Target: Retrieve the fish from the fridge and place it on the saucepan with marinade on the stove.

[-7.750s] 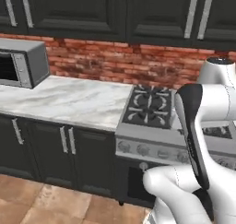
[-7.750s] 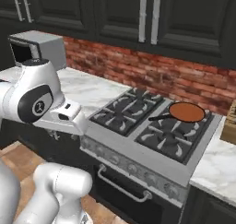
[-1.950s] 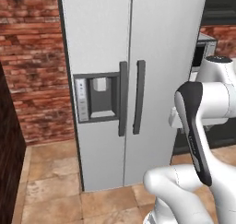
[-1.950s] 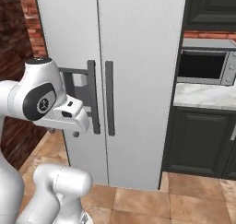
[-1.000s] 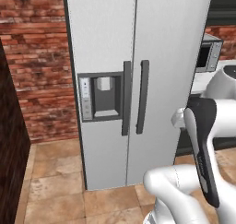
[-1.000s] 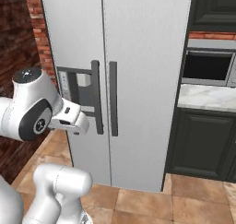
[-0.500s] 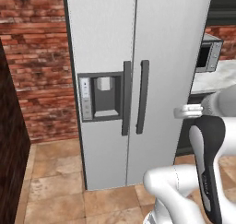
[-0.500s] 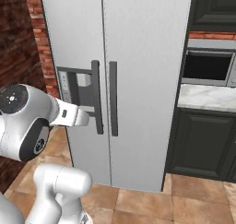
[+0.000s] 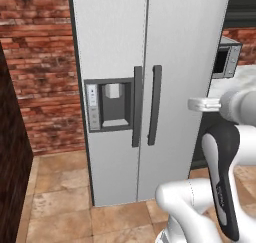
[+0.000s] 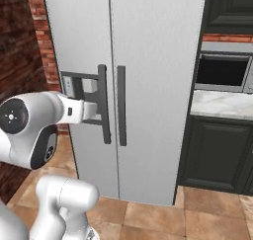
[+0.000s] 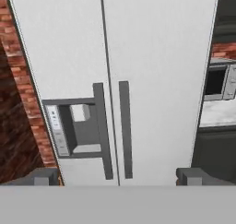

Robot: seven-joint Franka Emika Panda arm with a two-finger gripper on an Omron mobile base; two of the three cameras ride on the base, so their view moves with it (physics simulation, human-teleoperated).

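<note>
While jaws gape wide and empty, smooth grey fridge (image 11: 152,57), both doors shut, dark bar handles (image 11: 124,128).

No lettering, brand, number or sign can be read anywhere. The fridge (image 9: 150,62) doors are plain, and the small marks on the control strip (image 9: 93,107) beside its water dispenser are too blurred to make out.
</note>
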